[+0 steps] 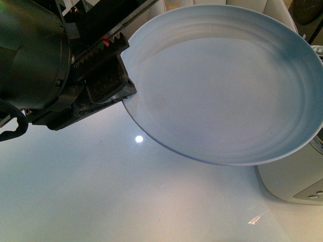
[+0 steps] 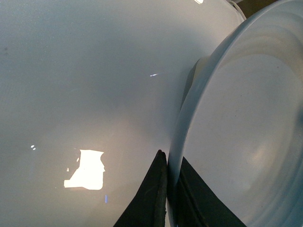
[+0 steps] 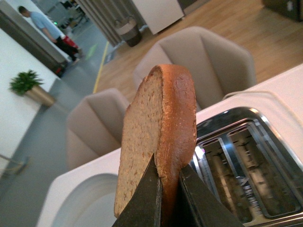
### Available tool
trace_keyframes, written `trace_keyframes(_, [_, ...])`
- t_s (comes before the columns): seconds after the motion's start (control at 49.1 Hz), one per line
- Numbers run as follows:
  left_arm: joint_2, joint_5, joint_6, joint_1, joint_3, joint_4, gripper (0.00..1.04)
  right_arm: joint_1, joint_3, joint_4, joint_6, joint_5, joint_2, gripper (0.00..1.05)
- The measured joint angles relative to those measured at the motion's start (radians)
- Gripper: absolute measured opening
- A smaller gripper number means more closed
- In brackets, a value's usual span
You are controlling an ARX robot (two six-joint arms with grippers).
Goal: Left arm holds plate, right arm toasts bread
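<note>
1. Left arm point(image 1: 30, 55): bulky, black, with a rounded dark housing. It fills the far left of the front view.
2. Left gripper point(image 2: 171, 203): black flat-padded fingers drawn narrow and clamped on the plate's rim, one pad on each face.
3. Plate point(image 1: 222, 85): round, pale blue-white, with a raised rim and faint concentric rings. It is gripped at its left edge and tilted, its face bare. It lies centre to right in the front view, its right rim overlapping the toaster.
4. Table point(image 1: 101, 191): glossy white surface with light glints, below the plate.
5. Toaster point(image 1: 295, 176): pale body with a chrome top and two open slots, at the far right.
6. Bread point(image 3: 156, 137): a single light-brown wholemeal slice with a darker crust, held upright on edge near the toaster's slots but outside them.
7. Right gripper point(image 3: 170, 203): black fingers pinched narrow on the slice's lower edge.
8. Armchairs point(image 3: 203, 56): beige, padded, beyond the counter.
</note>
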Motion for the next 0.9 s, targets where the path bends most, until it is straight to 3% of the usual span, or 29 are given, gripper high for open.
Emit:
trace_keyframes(0.244, [0.000, 0.000, 0.000, 0.000, 0.000, 0.000, 0.03, -0.080, 0.010, -0.006, -0.179, 0.000, 0.040, 0.03])
trace_keyframes(0.407, [0.000, 0.000, 0.000, 0.000, 0.000, 0.000, 0.03, -0.112, -0.013, 0.072, -0.313, 0.021, 0.143, 0.03])
trace_keyframes(0.895, [0.000, 0.000, 0.000, 0.000, 0.000, 0.000, 0.03, -0.088, -0.044, 0.214, -0.494, 0.026, 0.367, 0.03])
